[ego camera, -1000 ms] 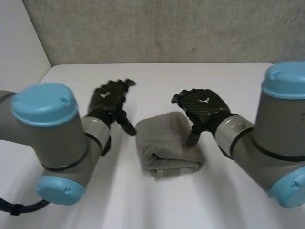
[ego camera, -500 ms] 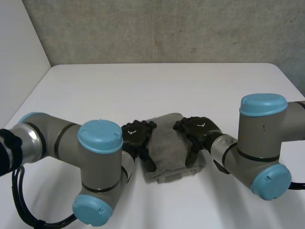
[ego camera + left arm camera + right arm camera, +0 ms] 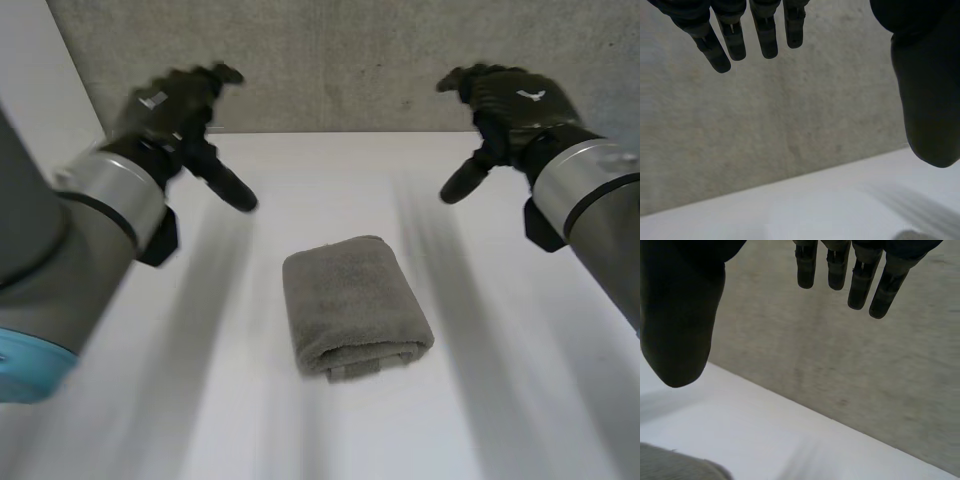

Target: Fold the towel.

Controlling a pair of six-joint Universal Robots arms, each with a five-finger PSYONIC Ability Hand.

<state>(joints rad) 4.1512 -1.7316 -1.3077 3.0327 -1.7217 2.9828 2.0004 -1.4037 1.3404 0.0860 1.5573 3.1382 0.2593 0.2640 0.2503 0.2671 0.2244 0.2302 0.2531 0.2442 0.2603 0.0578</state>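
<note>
Head view: a grey terry towel (image 3: 355,305), folded into a thick rectangular bundle, lies on the white table (image 3: 330,165) between the two arms, its rounded fold edge toward the camera.
Left hand: the black left hand (image 3: 168,108) hangs in the air over the far left part of the table, well apart from the towel and touching nothing.
Left fingers: in the left wrist view the fingers (image 3: 765,35) are straight and stand wide of the thumb (image 3: 927,100), with nothing between them.
Right hand: the black right hand (image 3: 510,95) hangs over the far right part of the table, also well apart from the towel.
Right fingers: in the right wrist view the fingers (image 3: 860,285) are straight and wide of the thumb (image 3: 680,325), holding nothing.
Towel, right wrist view: a grey corner (image 3: 675,465) lies on the table beneath the thumb, not touching it.
Background: a rough grey wall (image 3: 330,60) stands behind the table's far edge.
</note>
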